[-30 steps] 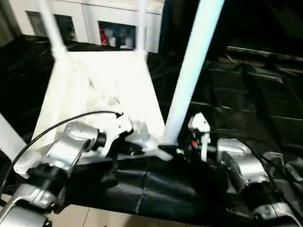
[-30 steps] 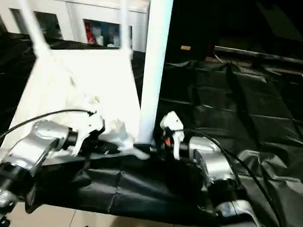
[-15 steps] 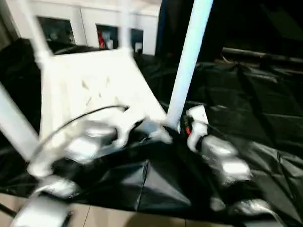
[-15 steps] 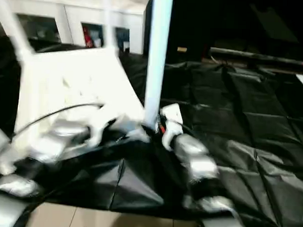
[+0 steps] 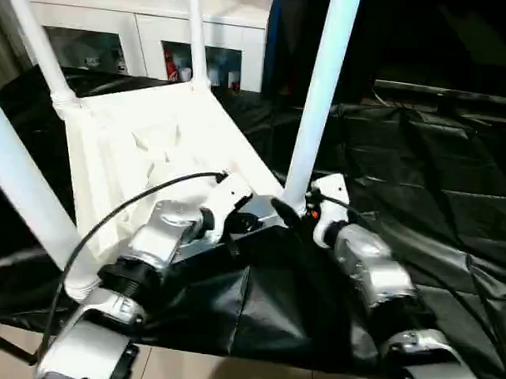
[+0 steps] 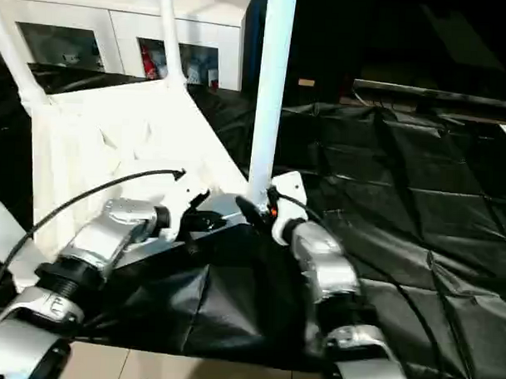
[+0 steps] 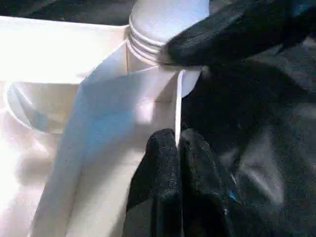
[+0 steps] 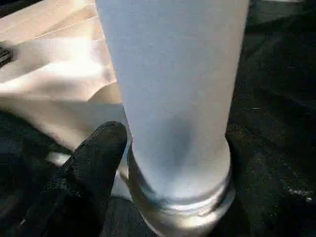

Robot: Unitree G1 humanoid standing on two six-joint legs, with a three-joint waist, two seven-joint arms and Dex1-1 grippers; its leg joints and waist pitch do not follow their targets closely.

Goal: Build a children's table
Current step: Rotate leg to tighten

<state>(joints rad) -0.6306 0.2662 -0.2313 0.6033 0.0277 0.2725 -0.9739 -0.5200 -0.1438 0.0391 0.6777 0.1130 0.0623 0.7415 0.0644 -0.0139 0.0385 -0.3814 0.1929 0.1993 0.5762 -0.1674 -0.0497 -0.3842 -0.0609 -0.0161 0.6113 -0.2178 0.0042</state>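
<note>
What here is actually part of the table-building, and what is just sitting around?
Part of the job:
- upturned white tabletop
- near leg
- three other legs, e.g.
- left pincer, pinching the tabletop's rim
- right pincer, at the near leg's base

Just there:
- white cabinet
- black sheet

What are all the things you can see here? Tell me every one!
Table top: one, white, upside down on the black sheet.
Table legs: four, white, sticking up from the top's corners.
Black sheet: one, spread under everything.
Cabinet: one, white with glass doors, at the back.
Left gripper: black fingers shut on the table top's rim, near the closest corner.
Right gripper: black fingers at the base of the nearest leg.
Forearms: two, silver, at the front.
</note>
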